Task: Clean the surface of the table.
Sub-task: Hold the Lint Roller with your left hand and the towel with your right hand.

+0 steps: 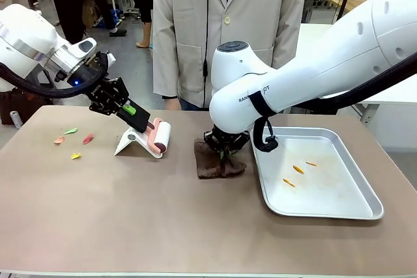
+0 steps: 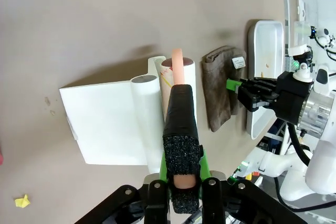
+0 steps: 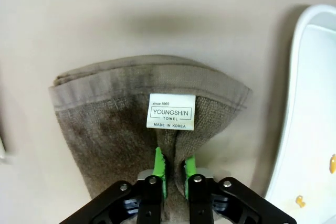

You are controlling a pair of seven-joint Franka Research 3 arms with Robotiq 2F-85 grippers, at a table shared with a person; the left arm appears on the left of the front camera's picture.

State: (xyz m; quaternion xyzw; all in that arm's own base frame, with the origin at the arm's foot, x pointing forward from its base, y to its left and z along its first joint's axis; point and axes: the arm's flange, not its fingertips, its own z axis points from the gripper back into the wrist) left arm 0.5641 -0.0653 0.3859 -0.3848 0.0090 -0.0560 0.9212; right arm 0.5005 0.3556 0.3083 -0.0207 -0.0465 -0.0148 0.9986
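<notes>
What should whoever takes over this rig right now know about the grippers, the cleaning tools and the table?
Left gripper: shut on the pink handle of the lint roller, which lies against its white stand.
Right gripper: shut on a fold of the brown towel, which lies on the table beside the metal tray.
Done: a few orange bits lie in the tray.
Left: coloured scraps lie on the table's left part, not yet picked up; no wiping or rolling shows yet.
</notes>
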